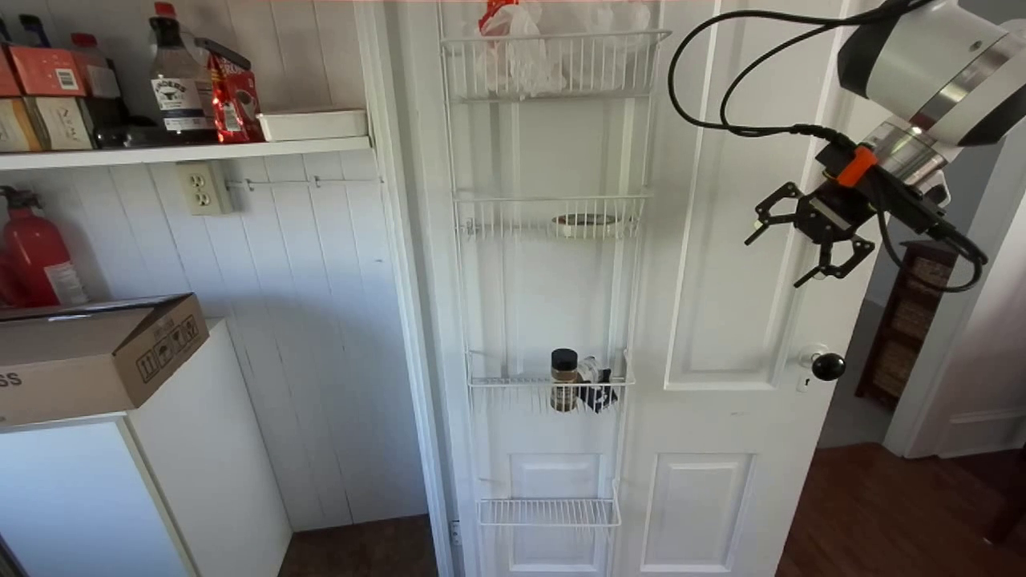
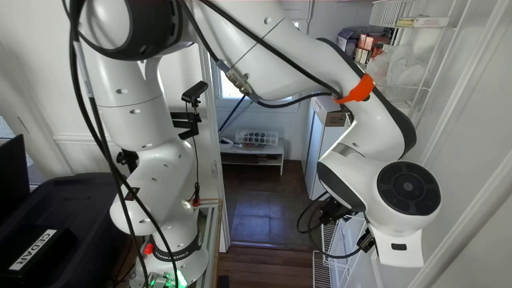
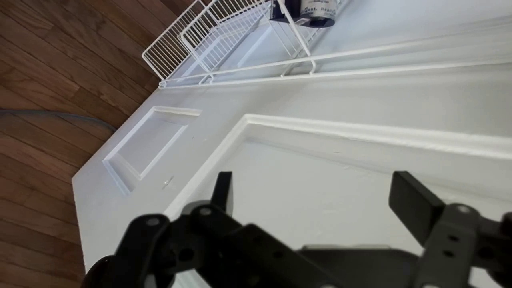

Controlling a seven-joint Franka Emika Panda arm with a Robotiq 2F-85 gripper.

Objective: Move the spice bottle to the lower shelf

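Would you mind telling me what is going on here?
A robot arm is handling nothing right now: its pincer hangs open, clear of the white wire rack. The spice bottle stands upright on the lower shelf, beside a small black-and-white item, so the move looks finished.

In an exterior view, the lower shelf (image 1: pixel 510 383) partly hides the spice bottle (image 1: pixel 563 372), its lettering unreadably small; the left edge crops the cardboard box (image 1: pixel 96 365).
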